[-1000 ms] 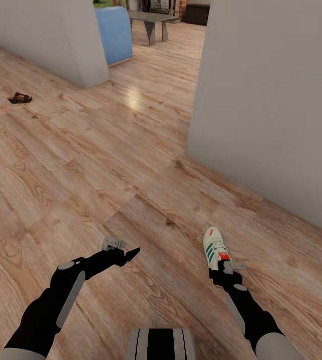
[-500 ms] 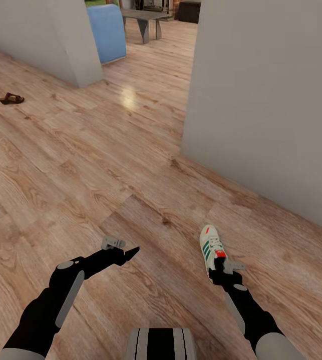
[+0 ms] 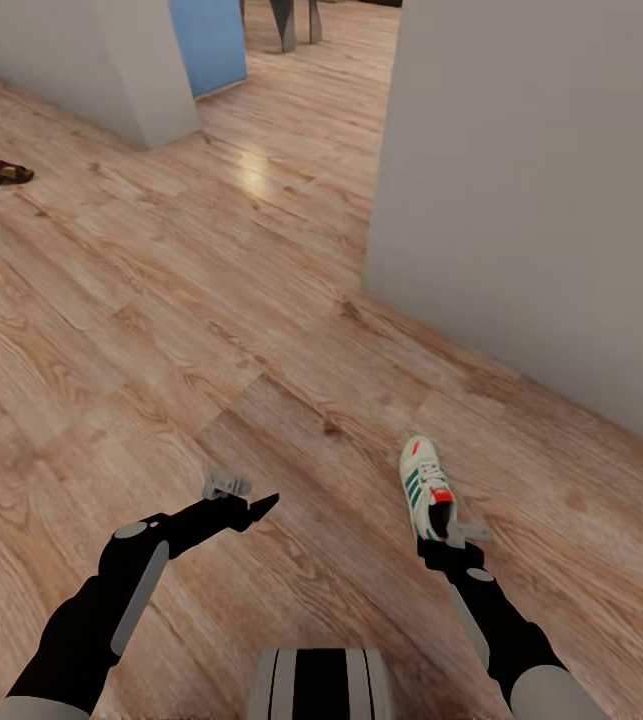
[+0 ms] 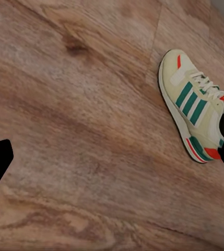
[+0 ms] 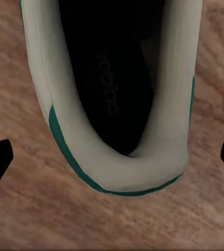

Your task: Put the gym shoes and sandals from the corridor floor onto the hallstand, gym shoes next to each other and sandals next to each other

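The right gripper (image 3: pixel 448 530) has its jaws set wide on either side of the heel of a gym shoe (image 3: pixel 427 488), whose heel collar (image 5: pixel 123 172) sits between the tips, apparently untouched. The shoe rests on the corridor floor (image 3: pixel 211 330), toe pointing away. The left gripper (image 3: pixel 261 505) hovers empty; its jaw spread cannot be told. A sandal (image 3: pixel 6 173) lies well apart, far beyond the left jaws.

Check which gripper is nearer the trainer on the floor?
Right. The right gripper sits at the heel of the trainer, looking straight into its opening. The left gripper hangs off to the trainer's side, across bare floor.
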Available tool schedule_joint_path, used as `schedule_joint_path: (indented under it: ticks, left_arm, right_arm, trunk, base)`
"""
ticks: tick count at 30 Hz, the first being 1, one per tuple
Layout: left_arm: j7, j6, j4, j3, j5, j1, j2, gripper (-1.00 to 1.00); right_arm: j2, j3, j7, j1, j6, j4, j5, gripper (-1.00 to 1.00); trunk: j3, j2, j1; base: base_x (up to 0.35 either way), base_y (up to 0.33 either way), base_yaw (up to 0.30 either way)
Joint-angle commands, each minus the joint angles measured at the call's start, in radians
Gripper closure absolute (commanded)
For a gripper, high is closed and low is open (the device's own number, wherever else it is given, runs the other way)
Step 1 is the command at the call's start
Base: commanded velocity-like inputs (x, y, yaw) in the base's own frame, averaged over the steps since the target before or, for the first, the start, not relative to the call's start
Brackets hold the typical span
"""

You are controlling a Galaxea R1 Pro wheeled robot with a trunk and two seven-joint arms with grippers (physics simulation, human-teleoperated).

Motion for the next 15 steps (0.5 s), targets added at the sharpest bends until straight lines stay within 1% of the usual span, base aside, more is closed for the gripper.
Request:
schedule_joint_path:
  ticks: [1, 12, 15]
  left_arm:
    - [0.002, 0.008, -0.001, -0.001, 0.01, 0.0, 0.001, -1.0]
    - [0.002, 0.007, -0.001, -0.003, 0.01, -0.001, 0.0, -1.0]
    - [0.002, 0.007, -0.002, -0.004, 0.009, -0.001, 0.0, -1.0]
  right_arm:
    - [0.0, 0.001, -0.004, 0.0, 0.005, -0.002, -0.008, -1.0]
    - [0.0, 0.001, -0.004, 0.0, 0.005, -0.001, -0.007, -1.0]
    - [0.0, 0.001, -0.004, 0.0, 0.005, -0.001, -0.007, -1.0]
  trunk:
    - [-0.006, -0.001, 0.0]
    - [-0.014, -0.001, 0.0]
    - [-0.026, -0.001, 0.002]
  base:
    - [0.0, 0.0, -0.05]
    - [0.0, 0.0, -0.027]
    - [0.0, 0.0, -0.003]
